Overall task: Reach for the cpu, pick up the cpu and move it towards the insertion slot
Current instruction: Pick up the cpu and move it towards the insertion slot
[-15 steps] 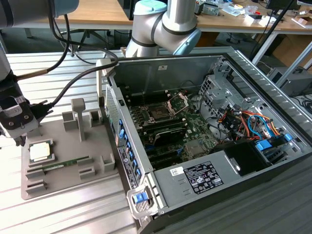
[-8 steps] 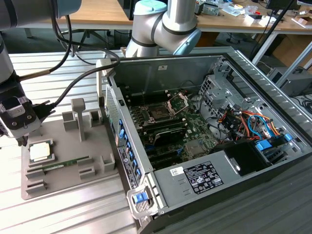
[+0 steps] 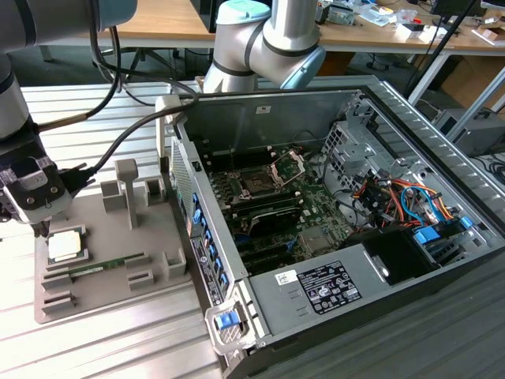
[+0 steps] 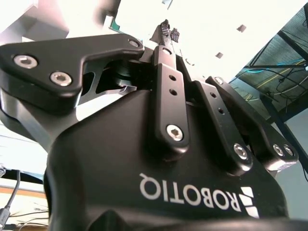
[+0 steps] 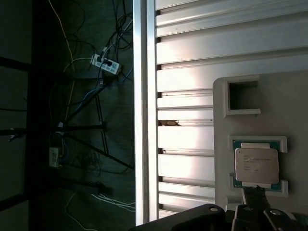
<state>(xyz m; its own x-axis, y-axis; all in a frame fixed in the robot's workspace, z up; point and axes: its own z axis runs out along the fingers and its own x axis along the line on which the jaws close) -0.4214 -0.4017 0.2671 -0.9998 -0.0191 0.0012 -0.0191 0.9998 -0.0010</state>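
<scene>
Black gripper (image 3: 43,230), jaws closed, hovers beside the cpu (image 3: 65,245).

The exterior view looks down at a slant, from mid-distance, over the open dark metal computer case (image 3: 331,197) and the grey plastic tray (image 3: 91,213). The first wrist view faces straight down from close above and shares that tray with it, along with the silvery square cpu (image 5: 256,165). The second wrist view sits right against the black gripper (image 4: 169,32).

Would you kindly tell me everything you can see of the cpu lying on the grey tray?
The cpu is a small, flat, square chip with a silvery metal top and a green rim. It lies flat, top up, in a shallow recess of the grey plastic tray, outside the computer case. The tool hangs close beside its edge; whether they touch I cannot tell.
</scene>
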